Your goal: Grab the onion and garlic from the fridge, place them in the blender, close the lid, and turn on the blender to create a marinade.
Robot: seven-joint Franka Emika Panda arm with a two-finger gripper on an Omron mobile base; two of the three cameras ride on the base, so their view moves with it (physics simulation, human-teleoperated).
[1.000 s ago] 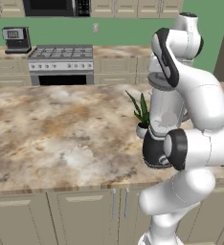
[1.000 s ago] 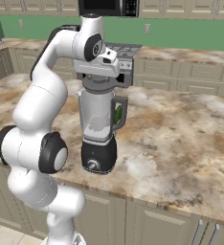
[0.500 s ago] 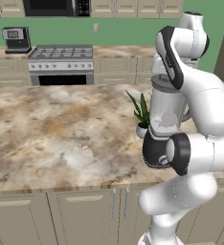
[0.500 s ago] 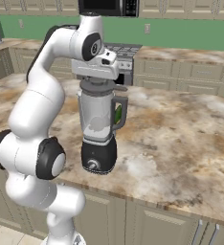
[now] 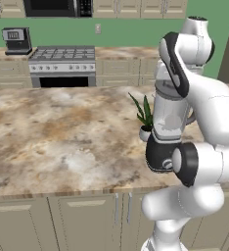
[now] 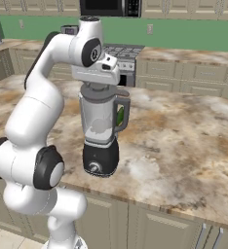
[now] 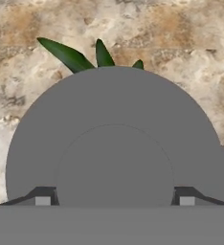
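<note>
Blender (image 6: 100,131) stood on the marble counter (image 5: 53,132), its dark lid (image 7: 114,143) not yet seated on the jar, as the gripper (image 7: 114,201) hovered directly over it, jaws spread wide on either side of the lid's central bump, gripping it. A small potted plant (image 5: 145,117) sat just behind.

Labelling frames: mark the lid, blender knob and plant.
lid (image 7: 114,143), hand view, top face.
blender knob (image 6: 92,167), right base view, knob face on the black base.
plant (image 5: 145,112), left base view, a leaf.
</note>
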